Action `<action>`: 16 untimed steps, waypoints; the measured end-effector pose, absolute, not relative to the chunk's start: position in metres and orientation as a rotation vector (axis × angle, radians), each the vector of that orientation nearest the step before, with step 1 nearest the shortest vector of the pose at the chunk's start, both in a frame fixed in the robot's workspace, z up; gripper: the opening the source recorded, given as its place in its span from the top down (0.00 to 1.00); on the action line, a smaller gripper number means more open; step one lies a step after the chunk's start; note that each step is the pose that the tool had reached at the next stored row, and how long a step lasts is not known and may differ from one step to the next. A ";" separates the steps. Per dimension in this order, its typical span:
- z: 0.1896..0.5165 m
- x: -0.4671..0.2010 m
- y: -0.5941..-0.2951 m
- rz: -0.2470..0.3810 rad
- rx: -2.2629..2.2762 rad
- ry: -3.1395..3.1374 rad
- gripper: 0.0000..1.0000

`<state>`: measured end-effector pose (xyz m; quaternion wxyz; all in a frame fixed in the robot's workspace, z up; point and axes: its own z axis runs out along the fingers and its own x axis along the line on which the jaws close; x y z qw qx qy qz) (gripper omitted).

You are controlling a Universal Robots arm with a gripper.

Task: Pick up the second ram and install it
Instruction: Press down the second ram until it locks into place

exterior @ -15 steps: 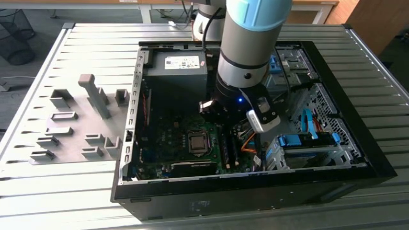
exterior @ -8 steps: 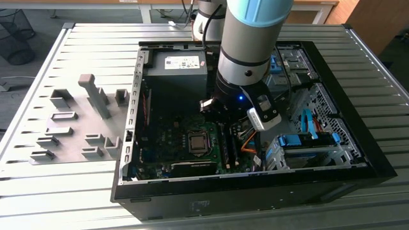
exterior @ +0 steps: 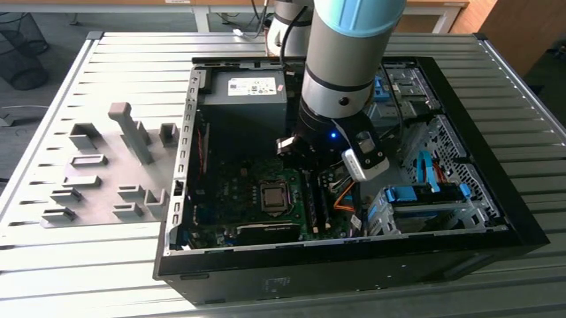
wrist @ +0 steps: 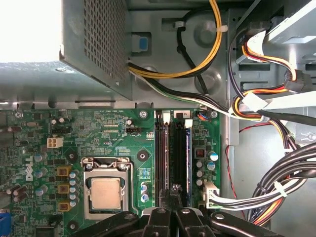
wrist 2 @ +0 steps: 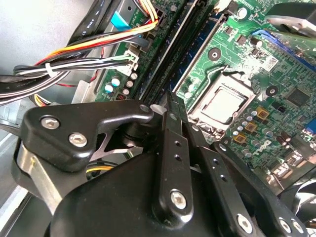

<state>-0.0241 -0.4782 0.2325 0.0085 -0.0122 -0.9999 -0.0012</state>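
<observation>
Looks like we're at the install end of the job, not the pickup. In the first wrist view the gripper (wrist: pixel 174 190) is down inside the open PC case (exterior: pixel 354 268), right over the memory slots (wrist: pixel 165 158). Its fingers (wrist: pixel 170 193) are drawn in narrow, pretty much together, and I can't see anything pinched between them. Same story in the second wrist view: the gripper (wrist 2: pixel 174 101) has its tips nearly touching above the long black slots.

The second ram (wrist: pixel 188 158), going by the blue stick, is standing in a slot just beside the fingertips, on the side toward the CPU socket and away from the cable bundle. I can't tell if it's fully clicked in. My guess is it's being seated or was just let go. Seating calls for a straight, even push along the stick's top edge, with the tips square on it and not on the empty slot next door.

The case sits on a slatted metal table (exterior: pixel 89 265). On the exterior view's left of it is a grey plate with holder blocks (exterior: pixel 115 172), and I see no stick there. The power supply (exterior: pixel 243 93) is at the far end of the case. Past the table there's a grey floor, a wire bin (exterior: pixel 22 53) and some desk legs
</observation>
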 end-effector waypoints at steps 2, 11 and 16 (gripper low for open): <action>0.231 -0.024 -0.478 -0.004 -0.038 -3.124 0.89; 0.218 -0.024 -0.478 -0.001 -0.038 -3.124 0.89; 0.214 -0.024 -0.478 -0.002 -0.038 -3.124 0.89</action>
